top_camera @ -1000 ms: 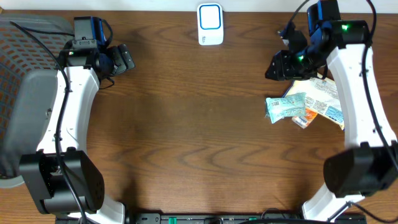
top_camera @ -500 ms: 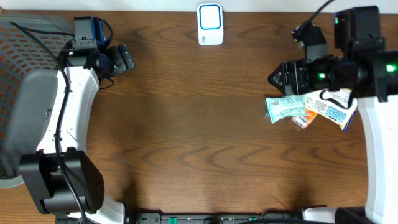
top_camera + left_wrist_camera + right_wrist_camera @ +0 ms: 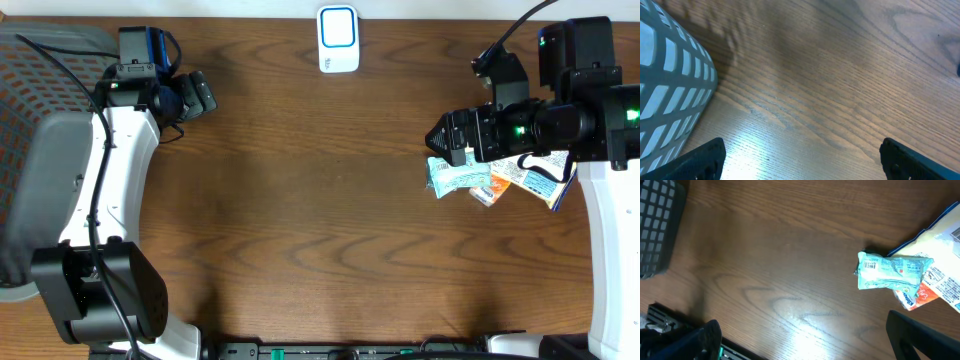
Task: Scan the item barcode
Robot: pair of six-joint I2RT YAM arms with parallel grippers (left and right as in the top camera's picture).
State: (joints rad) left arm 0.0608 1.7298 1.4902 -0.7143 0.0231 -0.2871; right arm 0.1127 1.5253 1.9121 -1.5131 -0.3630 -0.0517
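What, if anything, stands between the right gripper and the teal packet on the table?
Nothing visible does. The open right gripper hovers by the teal packet, whose top is uncovered; the other packets lie beside and under it.

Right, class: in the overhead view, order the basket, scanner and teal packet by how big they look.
1. basket: by far the largest, even cut off at the frame edge.
2. scanner.
3. teal packet: looks a little smaller than the scanner, but its upper edge is partly hidden, so those two are close.
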